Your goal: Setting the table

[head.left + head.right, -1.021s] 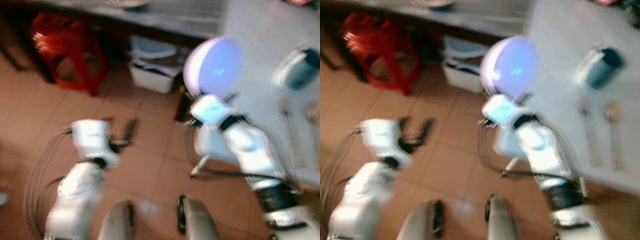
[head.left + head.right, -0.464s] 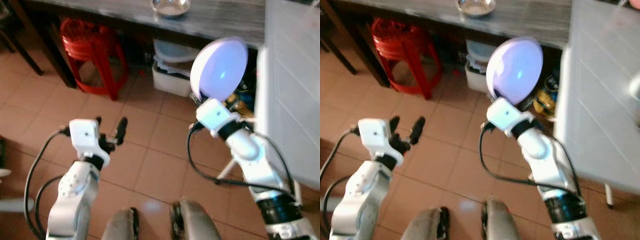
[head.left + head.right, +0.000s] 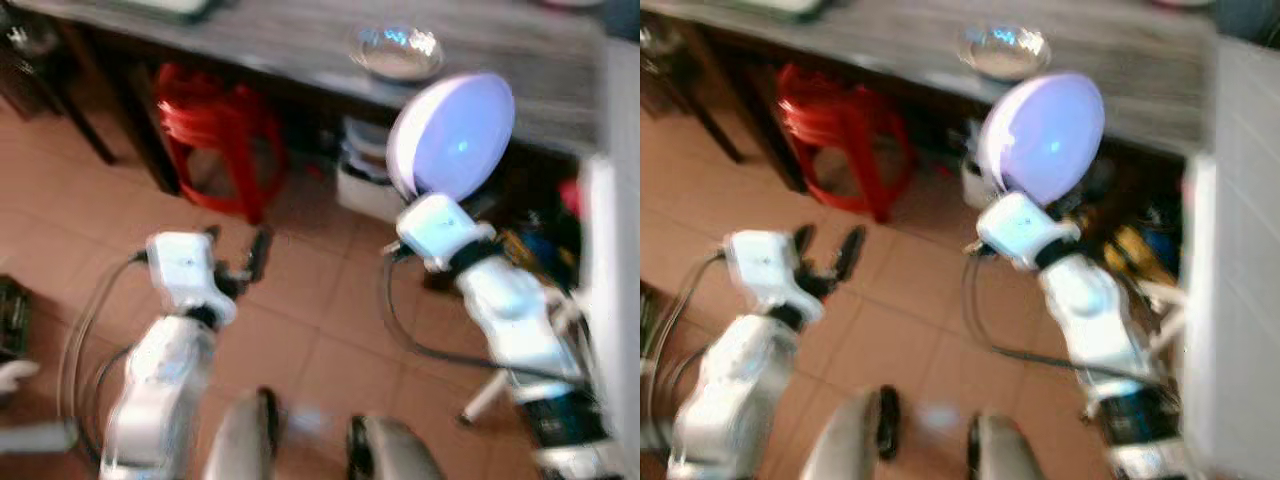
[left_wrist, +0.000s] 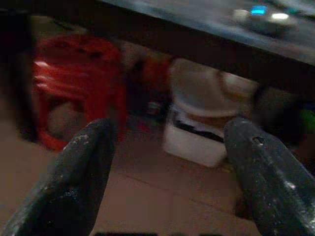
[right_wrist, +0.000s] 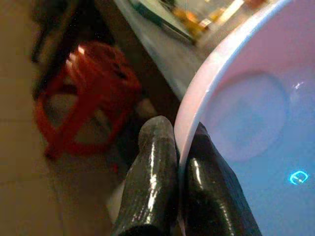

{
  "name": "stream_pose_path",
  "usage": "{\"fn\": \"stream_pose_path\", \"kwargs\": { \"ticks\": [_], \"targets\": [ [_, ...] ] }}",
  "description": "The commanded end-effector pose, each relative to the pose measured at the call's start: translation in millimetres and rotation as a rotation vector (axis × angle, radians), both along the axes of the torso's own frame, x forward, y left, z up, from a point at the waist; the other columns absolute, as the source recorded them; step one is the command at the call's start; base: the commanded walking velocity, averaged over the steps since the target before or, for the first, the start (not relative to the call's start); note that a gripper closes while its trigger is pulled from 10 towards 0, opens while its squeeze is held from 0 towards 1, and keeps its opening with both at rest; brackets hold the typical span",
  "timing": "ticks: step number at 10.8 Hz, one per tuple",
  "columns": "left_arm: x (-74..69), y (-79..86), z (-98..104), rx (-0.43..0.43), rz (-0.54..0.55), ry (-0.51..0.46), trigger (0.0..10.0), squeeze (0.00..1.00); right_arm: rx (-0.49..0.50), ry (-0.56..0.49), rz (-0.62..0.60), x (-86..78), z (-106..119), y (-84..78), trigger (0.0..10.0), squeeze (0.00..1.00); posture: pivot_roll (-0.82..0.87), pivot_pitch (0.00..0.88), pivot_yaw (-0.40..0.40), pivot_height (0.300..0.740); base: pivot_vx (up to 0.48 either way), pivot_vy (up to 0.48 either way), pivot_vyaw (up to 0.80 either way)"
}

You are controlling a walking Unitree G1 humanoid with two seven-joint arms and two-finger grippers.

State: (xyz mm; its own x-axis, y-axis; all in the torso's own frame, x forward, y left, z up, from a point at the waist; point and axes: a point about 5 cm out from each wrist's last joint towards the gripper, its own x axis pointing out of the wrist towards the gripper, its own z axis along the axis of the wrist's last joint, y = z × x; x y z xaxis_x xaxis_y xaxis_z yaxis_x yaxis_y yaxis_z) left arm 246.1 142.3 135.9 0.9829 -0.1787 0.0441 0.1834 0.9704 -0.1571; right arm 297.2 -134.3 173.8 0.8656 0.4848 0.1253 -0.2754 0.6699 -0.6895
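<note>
The right gripper (image 5: 179, 167) was clamped on the rim of a pale lilac bowl (image 3: 452, 135), one black finger on the outer face and one on the inner face, with the bowl's edge pinched between them. The bowl stood nearly on edge above the white right arm, its hollow face turned toward the head camera, and it was held up in the air in front of the edge of a long grey table (image 3: 300, 40). On that table, just behind the top of the lilac bowl, sat a shallow metal bowl (image 3: 396, 52). The left gripper (image 3: 240, 258) hung lower and to the left, over the terracotta tiled floor (image 3: 310, 320), its two black fingers (image 4: 81, 172) spread well apart with nothing between them. Beyond them, under the table, stood a red plastic stool (image 3: 210, 135), and beside it, further right, a white box (image 4: 194, 137) on the floor in the shade. A white surface (image 3: 1240, 250) ran along the right side of the scene, near the right arm. The head views were blurred, so small things under the table could not be made out.
</note>
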Motion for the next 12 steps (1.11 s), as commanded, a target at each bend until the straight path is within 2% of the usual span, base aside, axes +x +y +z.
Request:
{"fn": "stream_pose_path", "kwargs": {
  "ticks": [1, 4, 12],
  "targets": [
    [-1.5, -5.1, -1, -0.008, -0.011, 0.005, 10.0, 0.00, -0.007, -0.033, -0.022, -0.5, 6, -6.6, 0.0, 0.00, -0.02, 0.237, 0.006, 0.740, 0.424, 0.000, 0.00],
    [1.0, -4.2, 1, 0.009, -0.013, -0.008, 10.0, 0.00, -0.056, -0.086, -0.028, -0.7, 9, -3.4, 0.0, 0.00, -0.03, 0.238, 0.007, 0.740, 0.414, 0.167, 0.00],
    [1.4, -5.8, 1, 0.009, -0.011, -0.013, 10.0, 0.00, -0.056, -0.109, -0.009, 1.8, 12, 8.0, 0.0, 0.00, -0.02, 0.236, 0.005, 0.740, 0.421, 0.000, 0.00]
  ]
}}
